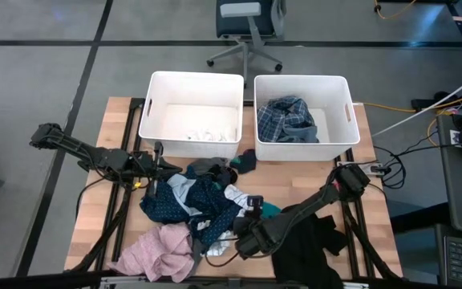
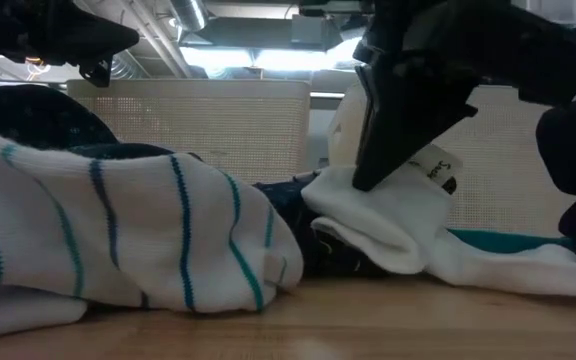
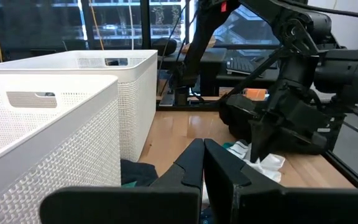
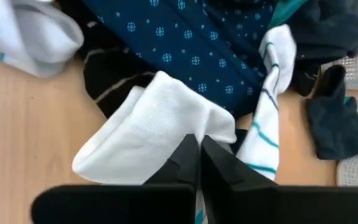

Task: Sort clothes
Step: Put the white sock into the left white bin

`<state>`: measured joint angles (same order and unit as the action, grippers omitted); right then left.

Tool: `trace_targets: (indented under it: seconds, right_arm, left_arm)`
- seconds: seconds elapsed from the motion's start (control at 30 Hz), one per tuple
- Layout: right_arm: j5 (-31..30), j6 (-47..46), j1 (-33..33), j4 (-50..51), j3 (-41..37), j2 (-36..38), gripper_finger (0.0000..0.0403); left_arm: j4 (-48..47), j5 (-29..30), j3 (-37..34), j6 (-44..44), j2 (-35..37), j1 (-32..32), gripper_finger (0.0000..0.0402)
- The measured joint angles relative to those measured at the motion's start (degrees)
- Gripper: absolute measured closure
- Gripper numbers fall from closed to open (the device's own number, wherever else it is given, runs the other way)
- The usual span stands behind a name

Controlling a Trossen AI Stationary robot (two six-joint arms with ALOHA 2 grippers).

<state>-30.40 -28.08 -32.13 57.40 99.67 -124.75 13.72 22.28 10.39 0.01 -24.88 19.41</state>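
Right gripper (image 4: 197,146) clenched on white sock (image 4: 160,124), lower centre of pile. Thin pinch; sock may slip on lift or drag striped sock (image 4: 269,99). Left gripper (image 3: 202,158) clenched empty near tubs (image 1: 191,84).

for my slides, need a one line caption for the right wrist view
Right gripper shut on a folded white garment, beside navy dotted fabric and a white teal-striped piece on the wooden table.
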Motion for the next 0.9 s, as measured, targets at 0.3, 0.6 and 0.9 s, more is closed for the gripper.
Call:
trace_targets:
  seconds: [0.3, 0.6, 0.9]
  right_arm:
    - [-0.6, 1.3, -0.1, 10.2, 13.5, 0.1, 0.0398]
    - [-10.2, 6.1, 0.0, 21.8, 30.7, 0.3, 0.0396]
    - [-16.9, 12.3, 5.5, 19.1, 33.7, 5.6, 0.0393]
  left_arm:
    - [0.0, 0.0, 0.0, 0.0, 0.0, 0.0, 0.0400]
    - [0.0, 0.0, 0.0, 0.0, 0.0, 0.0, 0.0400]
    - [0.2, 0.0, 0.0, 0.4, 0.0, 0.0, 0.0400]
